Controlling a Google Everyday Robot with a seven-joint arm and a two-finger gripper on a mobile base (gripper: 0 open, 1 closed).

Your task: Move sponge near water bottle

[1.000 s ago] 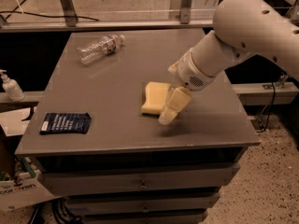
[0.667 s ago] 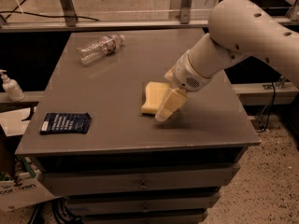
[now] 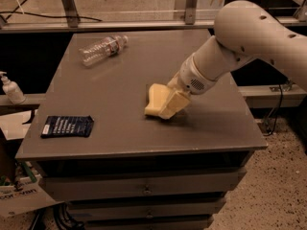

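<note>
Single arm reaches in from the right of the view, wrist angled down and to the left. Pincer is low over the desk, a little right of the middle of the top.

Sponge: pale yellow, directly against the pincer's left side, touching it or overlapped by it. Its right part is hidden behind the pincer. The long axis runs roughly from the far side of the desk toward the near edge, with the near end leaning slightly left. The broad top face is turned up toward the camera. Cannot tell if the sponge lies flat on the desk or is tipped up on one edge.

Pincer state: cannot tell how wide it stands, nor if it has actual hold of the sponge. The pale yellow of both runs together where they meet.

Water bottle: well apart from the pincer, off to its far left near the back of the desk. Lying on its side. Long axis diagonal, white cap end pointing to the far right, base end to the near left. Label band is around the middle. Bare desk lies between bottle and sponge.

Dark blue packet: flat on the desk, far to the left of the pincer and slightly nearer the front edge.

White pump bottle: off the desk, farther left beyond its edge, upright.
</note>
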